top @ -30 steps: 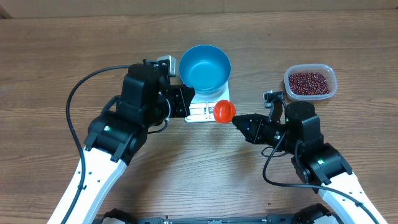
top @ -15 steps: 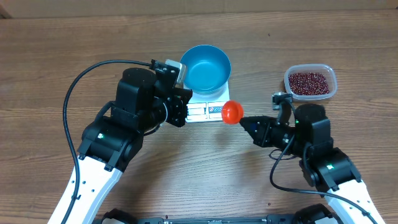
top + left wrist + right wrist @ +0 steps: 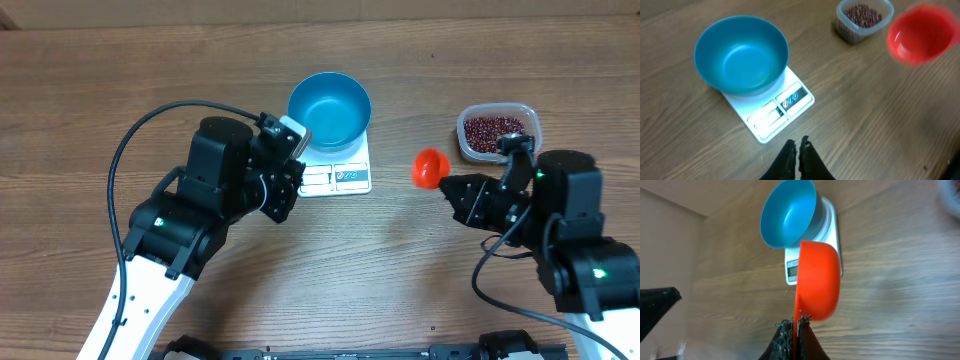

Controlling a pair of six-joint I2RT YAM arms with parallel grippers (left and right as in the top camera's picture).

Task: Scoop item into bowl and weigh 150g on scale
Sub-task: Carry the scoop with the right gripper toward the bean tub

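Observation:
The blue bowl point(image 3: 329, 110) stands empty on the white scale point(image 3: 340, 178), also seen in the left wrist view as bowl point(image 3: 741, 55) on scale point(image 3: 785, 102). The red-brown beans point(image 3: 495, 131) lie in a clear tub at the right. My right gripper point(image 3: 452, 186) is shut on the handle of a red scoop point(image 3: 429, 168), which hangs above the table between scale and tub. The right wrist view shows that gripper point(image 3: 796, 322) pinching the tilted scoop point(image 3: 817, 280). My left gripper point(image 3: 798, 145) is shut on nothing, just in front of the scale's left corner.
The clear tub point(image 3: 862, 15) sits to the right of the scale, near the table's far side. Both arms' black cables loop over the wooden table point(image 3: 400, 270). The scoop point(image 3: 920, 32) looks blurred in the left wrist view.
My right gripper has carried the red scoop rightward, from the scale's front edge to near the tub. The left arm has drawn back slightly from the scale.

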